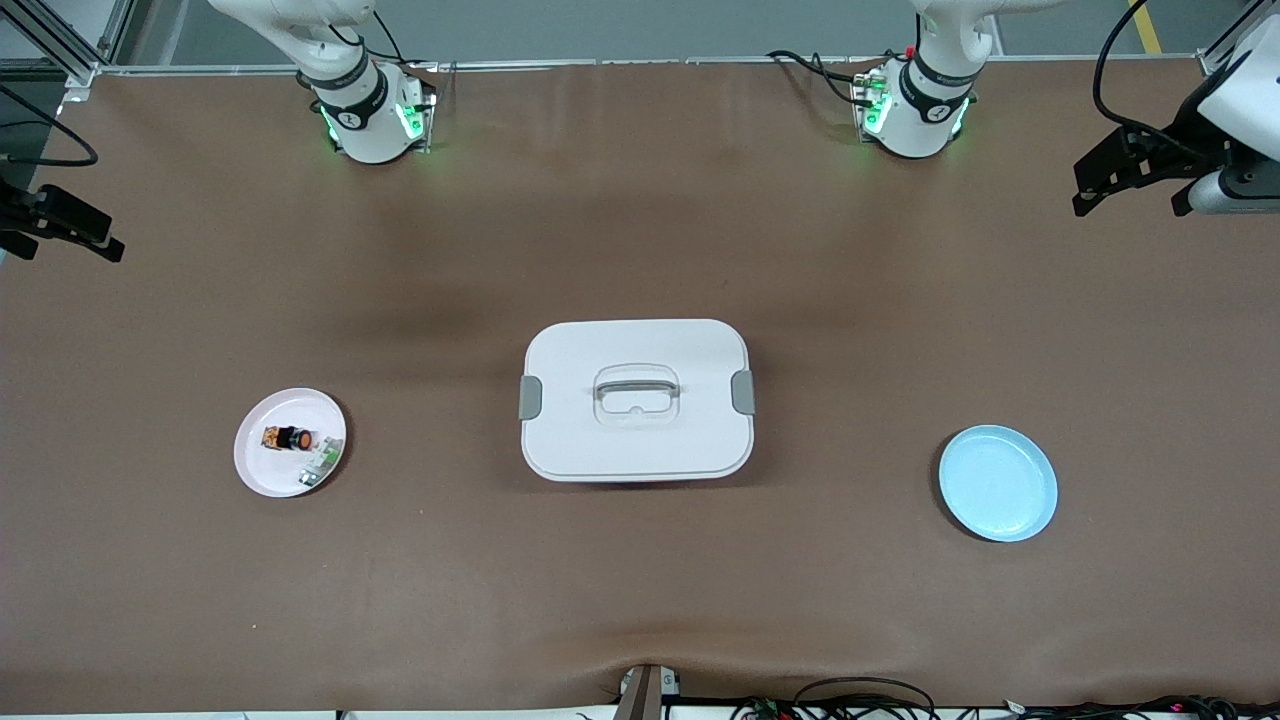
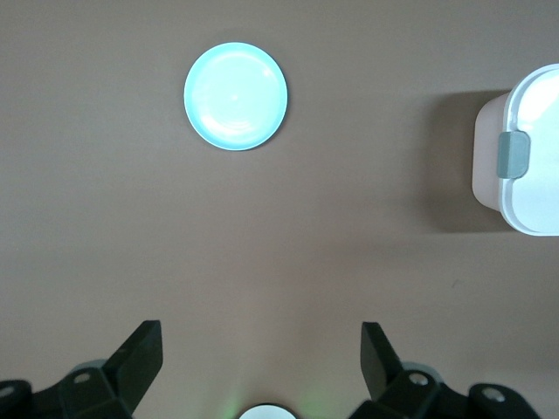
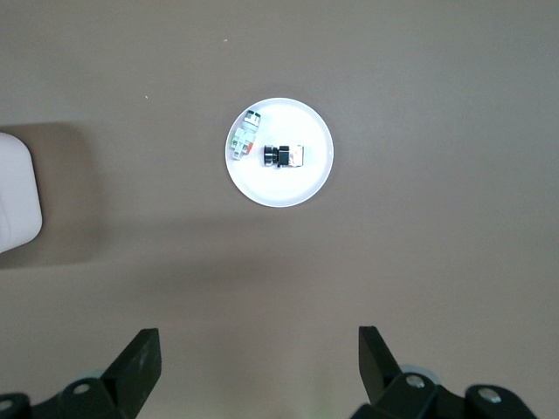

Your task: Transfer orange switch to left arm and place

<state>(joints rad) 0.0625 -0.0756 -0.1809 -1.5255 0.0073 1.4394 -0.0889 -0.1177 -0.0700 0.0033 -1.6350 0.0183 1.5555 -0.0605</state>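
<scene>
Two grippers, both high above the table, both with fingers spread wide and nothing between them. Left gripper (image 2: 262, 358): over bare brown table at the left arm's end; in the front view it shows at the edge of frame (image 1: 1135, 180). Right gripper (image 3: 259, 362): likewise up in the air, over the table at the right arm's end, its wrist view looking down on the pink plate; only its dark tip shows at the front view's edge (image 1: 60, 225). Both arms wait.

Orange switch (image 1: 286, 438) lies on its side on the pink plate (image 1: 262, 470), toward the right arm's end of the table. Black body, orange cap. Also seen from the right wrist (image 3: 285, 156).

Small green-and-white component (image 1: 320, 462) on the same plate, just beside the switch and nearer the front camera; whether the two touch cannot be told.

Box (image 1: 636, 400): white, lid on, grey latches at both short sides, grey handle lying flat in the lid recess. It sits mid-table, between the two plates, well apart from each.

Blue plate (image 1: 997, 483): toward the left arm's end, nothing on it. Also seen from the left wrist (image 2: 236, 96).

Brown table cover (image 1: 640, 230).
</scene>
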